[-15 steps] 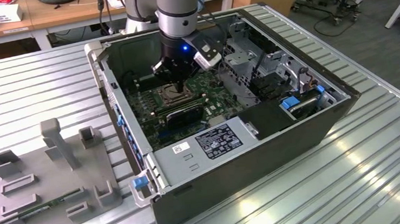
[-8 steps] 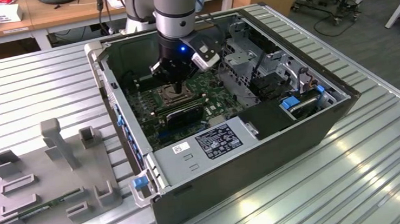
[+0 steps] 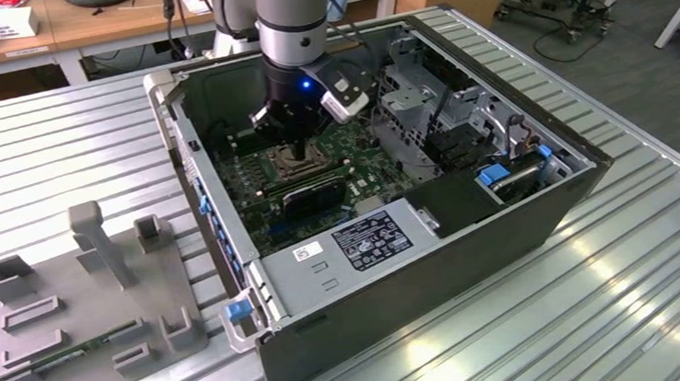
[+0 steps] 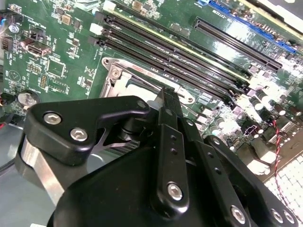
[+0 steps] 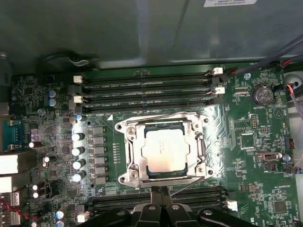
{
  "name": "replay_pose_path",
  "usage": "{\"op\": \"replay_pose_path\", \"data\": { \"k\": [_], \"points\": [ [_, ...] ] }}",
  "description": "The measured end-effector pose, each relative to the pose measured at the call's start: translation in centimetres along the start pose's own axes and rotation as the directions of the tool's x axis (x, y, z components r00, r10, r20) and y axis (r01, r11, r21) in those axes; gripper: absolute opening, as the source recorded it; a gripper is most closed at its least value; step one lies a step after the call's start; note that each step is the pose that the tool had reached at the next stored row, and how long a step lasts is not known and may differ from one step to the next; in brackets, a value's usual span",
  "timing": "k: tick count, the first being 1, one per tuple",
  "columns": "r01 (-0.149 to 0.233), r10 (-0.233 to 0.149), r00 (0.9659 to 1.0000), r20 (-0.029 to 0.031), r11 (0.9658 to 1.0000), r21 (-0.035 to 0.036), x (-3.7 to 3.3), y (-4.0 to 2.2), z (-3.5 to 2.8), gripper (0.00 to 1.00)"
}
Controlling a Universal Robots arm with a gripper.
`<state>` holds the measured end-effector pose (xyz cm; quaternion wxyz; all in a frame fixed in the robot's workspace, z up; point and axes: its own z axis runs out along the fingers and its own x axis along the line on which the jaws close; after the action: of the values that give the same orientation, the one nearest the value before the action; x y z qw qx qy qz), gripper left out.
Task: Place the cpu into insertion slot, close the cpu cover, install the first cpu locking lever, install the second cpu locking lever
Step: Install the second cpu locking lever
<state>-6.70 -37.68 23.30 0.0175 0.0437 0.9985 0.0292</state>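
Observation:
The cpu (image 5: pixel 165 150), a pale square chip, lies flat in the insertion slot (image 5: pixel 124 126) on the green motherboard. The silvery cpu cover (image 5: pixel 135 158) lies down around it, and the chip shows through the cover's cut-out. One thin wire locking lever (image 5: pixel 161 115) runs along the slot's edge beside the memory slots. Another lever (image 5: pixel 187 184) runs along the opposite edge, by my fingertips. My gripper (image 5: pixel 162 190) is shut, its black fingers together just off that edge. In the exterior view the gripper (image 3: pixel 300 154) reaches down inside the open computer case, right over the slot (image 3: pixel 293 171). The second wrist view has the gripper's tip (image 4: pixel 169 91) at the slot's rim (image 4: pixel 118 78).
Long black memory slots (image 5: pixel 147 90) flank the slot on two sides. A black fan shroud (image 3: pixel 314 195), a metal drive cage (image 3: pixel 424 100) and the power supply (image 3: pixel 357 240) crowd the case. A grey fixture (image 3: pixel 79 306) stands on the ribbed metal table at the exterior view's left.

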Motion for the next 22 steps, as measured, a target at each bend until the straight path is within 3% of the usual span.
{"op": "replay_pose_path", "data": {
  "k": [18, 22],
  "points": [
    [0.000, 0.000, 1.0000, 0.0000, 1.0000, -0.0001, 0.07, -0.02, 0.12, 0.11],
    [0.000, 0.000, 1.0000, 0.0021, 1.0000, -0.0003, 0.35, -0.04, 0.22, 0.11]
  ]
}}
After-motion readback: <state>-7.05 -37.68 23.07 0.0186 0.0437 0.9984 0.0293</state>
